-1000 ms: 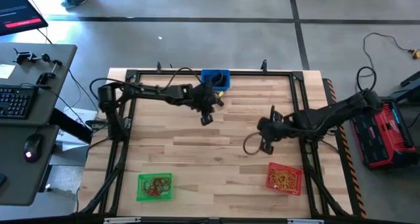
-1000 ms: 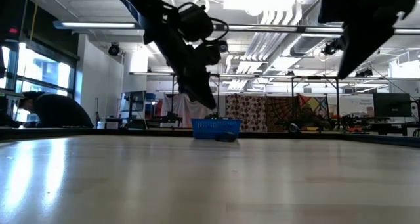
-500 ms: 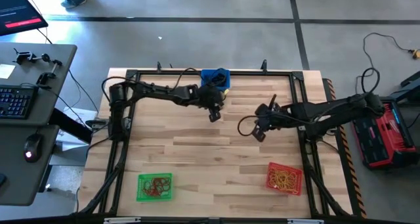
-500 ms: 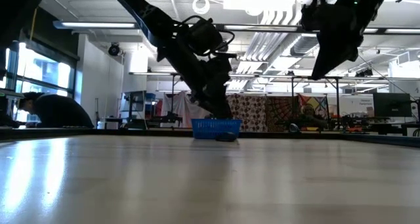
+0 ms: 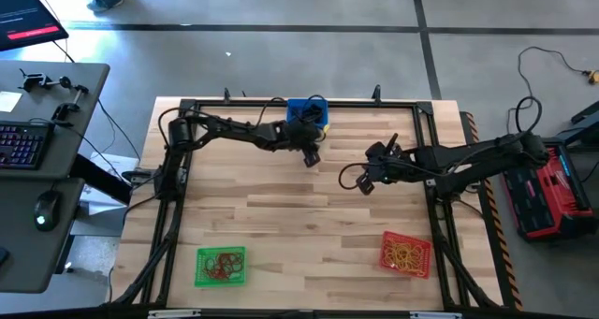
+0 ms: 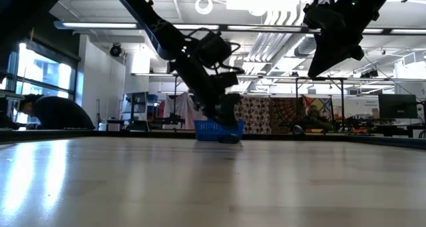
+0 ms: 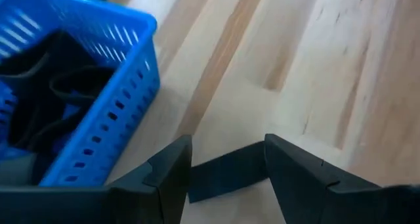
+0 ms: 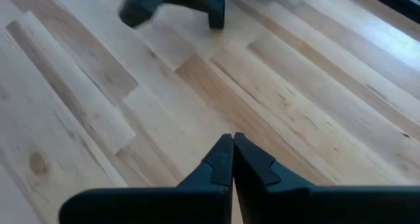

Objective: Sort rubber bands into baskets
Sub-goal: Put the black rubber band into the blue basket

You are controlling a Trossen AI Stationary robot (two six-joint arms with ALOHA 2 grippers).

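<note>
Worktop (image 5: 281, 216) of pale wood planks, seen from above, with my two dark arms reaching in from either side. My left pincer (image 5: 312, 156) sits just beside the blue basket (image 5: 306, 111) at the far edge, its fingers spread apart and holding nothing. My right pincer (image 5: 367, 183) hovers near the middle of the worktop, well apart from every basket, fingers pressed together and empty. The green basket (image 5: 221, 267) stands at the near left with reddish-brown rubber bands (image 5: 223, 263) inside; the red basket (image 5: 405, 253) stands at the near right with yellow rubber bands (image 5: 406, 256) inside. From table height, the blue basket (image 6: 219, 129) shows far across the worktop, my left arm coming down beside it. Through my left wrist camera, the blue basket (image 7: 79, 99) holds black rubber bands (image 7: 56, 96), and my fingers (image 7: 167, 168) stand apart with a black rubber band between them on the wood. Through my right wrist camera, my closed fingertips (image 8: 223, 159) meet above bare planks.
</note>
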